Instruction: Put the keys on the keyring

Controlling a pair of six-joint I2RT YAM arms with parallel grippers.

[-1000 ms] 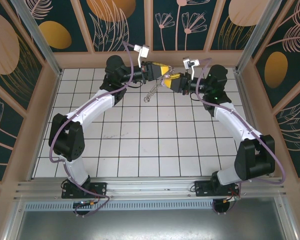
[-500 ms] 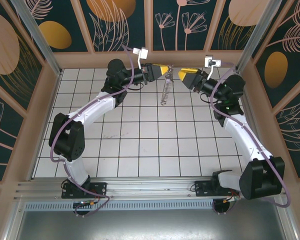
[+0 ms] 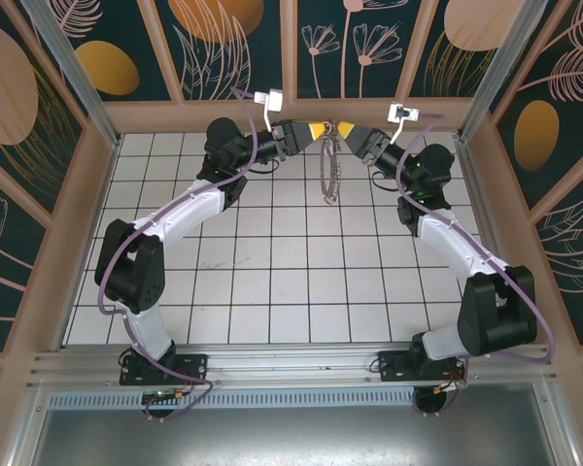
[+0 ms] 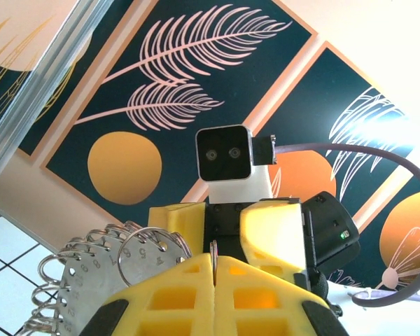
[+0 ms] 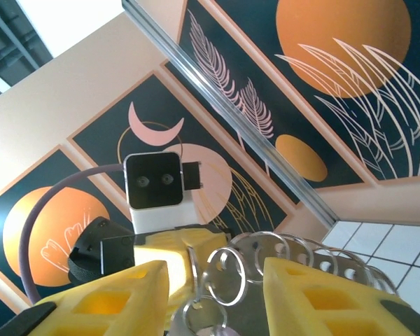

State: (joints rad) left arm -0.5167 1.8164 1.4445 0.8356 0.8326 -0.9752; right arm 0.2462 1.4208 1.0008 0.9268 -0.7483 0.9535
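Upper centre of the overhead view: the left gripper and the right gripper, both with yellow fingers, meet almost tip to tip high above the white tiled floor. The large thin brownish metal keyring, fringed with small silvery pieces, hangs just below and between them, clear of the floor. The tiny brass key with its lilac tag cannot be told apart from the fringe at this size.

Lower centre of the left wrist view: the left gripper is fully closed, with one of the small wire rings of the keyring pinched edge-on between its pads. The fringe fans out to the lower left. The right gripper faces it just beyond.

Lower centre of the right wrist view: the right gripper stands partly open, its fingers apart on either side of a small silvery loop. It grips nothing that can be seen. The rim of the keyring arcs away to the right.

Risks, as judged:
- The hold is a narrow edge pinch, so a nudge from the right gripper could twist the keyring or pull it free and drop it to the floor.
- The crowded fringe could snag a finger.
- The pieces look alike, so closing on the wrong loop is likely.
- The two grippers are near enough to collide
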